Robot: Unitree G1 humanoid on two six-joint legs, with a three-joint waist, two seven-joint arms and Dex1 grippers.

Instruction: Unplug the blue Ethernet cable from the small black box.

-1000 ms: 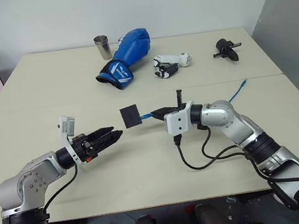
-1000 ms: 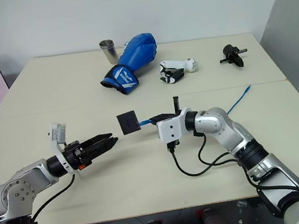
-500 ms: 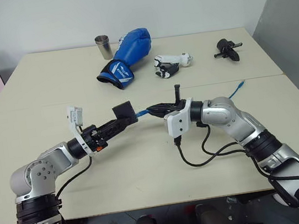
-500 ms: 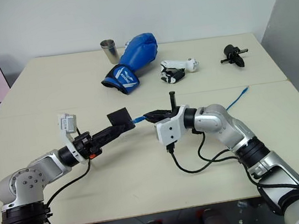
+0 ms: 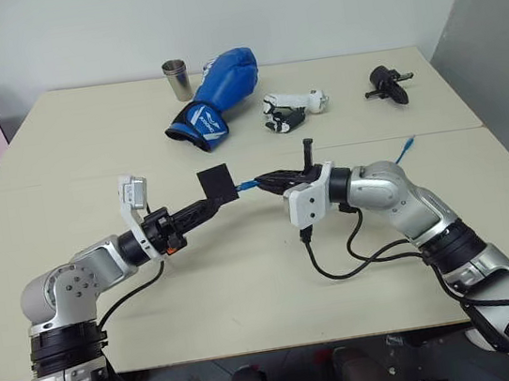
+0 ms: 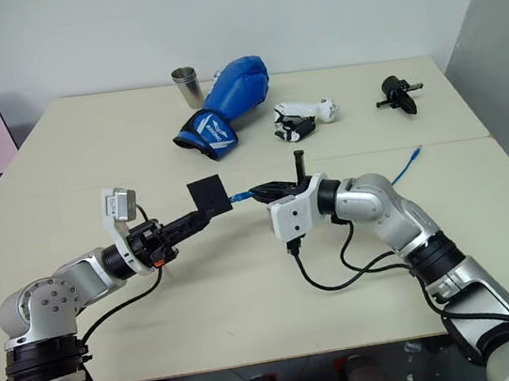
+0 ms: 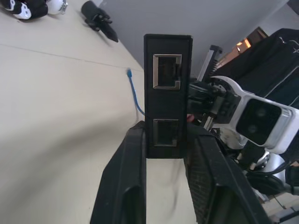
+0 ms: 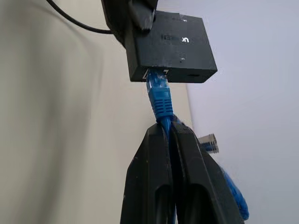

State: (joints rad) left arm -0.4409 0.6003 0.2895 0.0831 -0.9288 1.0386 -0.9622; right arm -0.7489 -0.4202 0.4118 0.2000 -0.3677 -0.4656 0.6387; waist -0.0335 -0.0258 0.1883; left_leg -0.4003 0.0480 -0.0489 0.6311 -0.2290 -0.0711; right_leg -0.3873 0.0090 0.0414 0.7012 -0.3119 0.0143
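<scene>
Above the middle of the pale beige table, the small matte black plastic box hangs in the air, clamped between the two black fingers of the left gripper, a thin bright blue Ethernet cable plugged into its side. The right gripper is closed on the cord just behind the plug's ribbed blue boot, while the free end trails across the table. Box and cord both look light; the box is rigid and smooth, the cord limp, so pulling on it alone would likely stretch rather than release. The firmer hold is probably the boot itself, with the latch tab pressed. Farther back lie a blue boxing glove and a metal cup
</scene>
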